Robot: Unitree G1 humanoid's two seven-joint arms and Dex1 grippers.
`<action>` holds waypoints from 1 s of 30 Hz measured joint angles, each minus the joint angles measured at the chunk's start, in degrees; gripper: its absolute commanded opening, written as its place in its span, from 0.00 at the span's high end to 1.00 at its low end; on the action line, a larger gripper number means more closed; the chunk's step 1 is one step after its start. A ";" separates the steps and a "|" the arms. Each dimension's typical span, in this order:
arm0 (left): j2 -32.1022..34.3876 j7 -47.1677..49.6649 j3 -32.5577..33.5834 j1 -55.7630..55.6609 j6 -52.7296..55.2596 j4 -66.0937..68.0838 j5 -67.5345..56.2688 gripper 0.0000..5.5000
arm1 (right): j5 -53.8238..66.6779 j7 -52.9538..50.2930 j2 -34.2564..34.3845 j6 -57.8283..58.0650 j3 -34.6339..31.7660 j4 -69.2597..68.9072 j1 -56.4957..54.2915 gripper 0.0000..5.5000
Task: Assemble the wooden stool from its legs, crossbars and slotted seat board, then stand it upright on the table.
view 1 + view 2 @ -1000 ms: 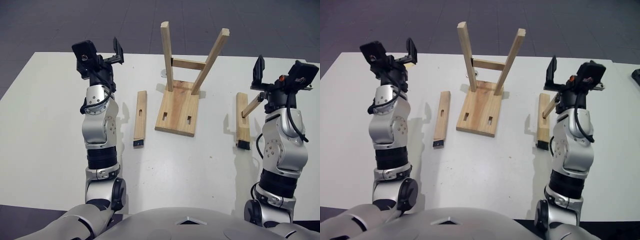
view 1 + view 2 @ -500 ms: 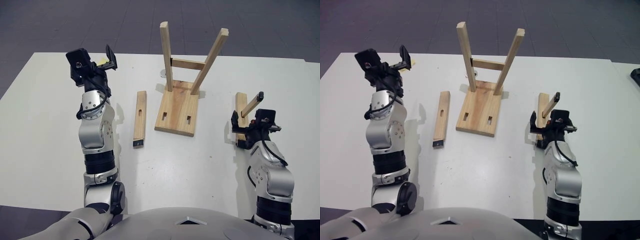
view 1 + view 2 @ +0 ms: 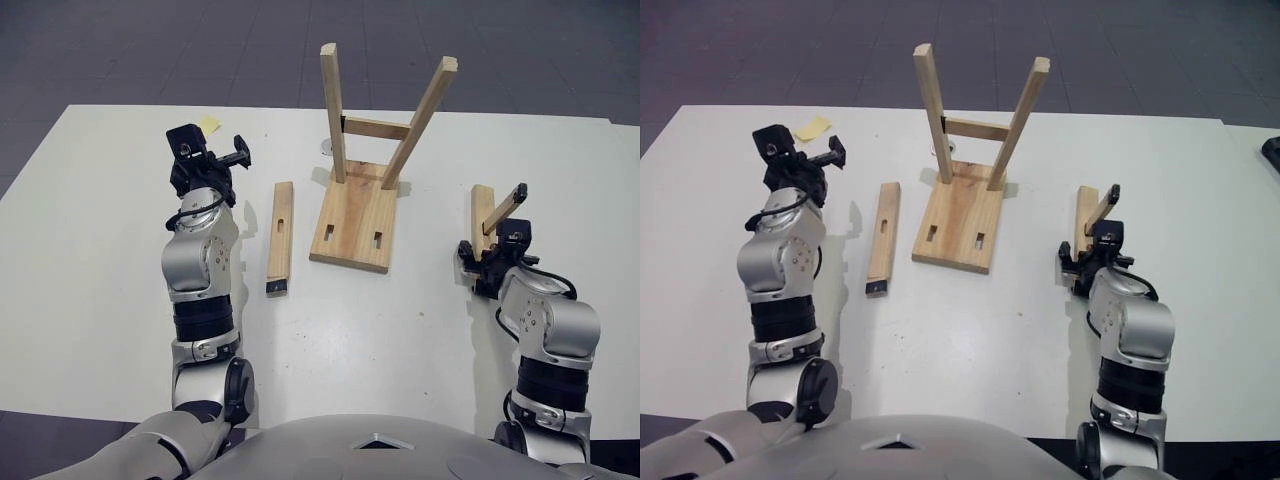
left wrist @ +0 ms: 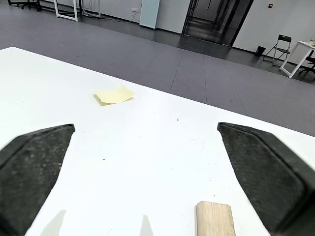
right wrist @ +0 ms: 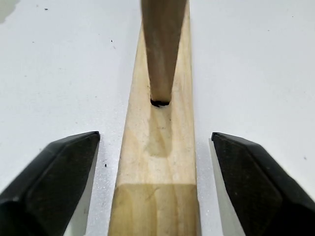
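Observation:
The slotted seat board (image 3: 352, 226) lies flat mid-table with two legs (image 3: 333, 110) and a crossbar (image 3: 377, 127) standing up from its far end. A loose leg (image 3: 281, 236) lies to its left. To its right lies another leg (image 3: 483, 212) with a short crossbar (image 3: 503, 208) stuck in its slot. My right gripper (image 5: 155, 135) is open, low over the near end of that leg (image 5: 158, 147), one finger on each side with gaps. My left gripper (image 4: 147, 162) is open, just left of the loose leg's far end (image 4: 215, 219) and holding nothing.
A yellow sticky note (image 4: 114, 95) lies on the white table (image 3: 90, 260) beyond my left gripper. A small round disc (image 3: 327, 146) sits behind the seat board. The table's far edge runs close behind the standing legs.
My right arm dropped from a raised pose down to the right leg, its gripper now astride the near end. My left arm lowered and swung right toward the loose leg.

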 measured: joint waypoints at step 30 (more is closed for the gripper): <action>-1.83 -5.56 8.90 -0.05 -0.29 -4.15 -12.89 0.02 | 2.63 12.31 -8.03 -26.90 -7.12 3.51 -1.96 0.63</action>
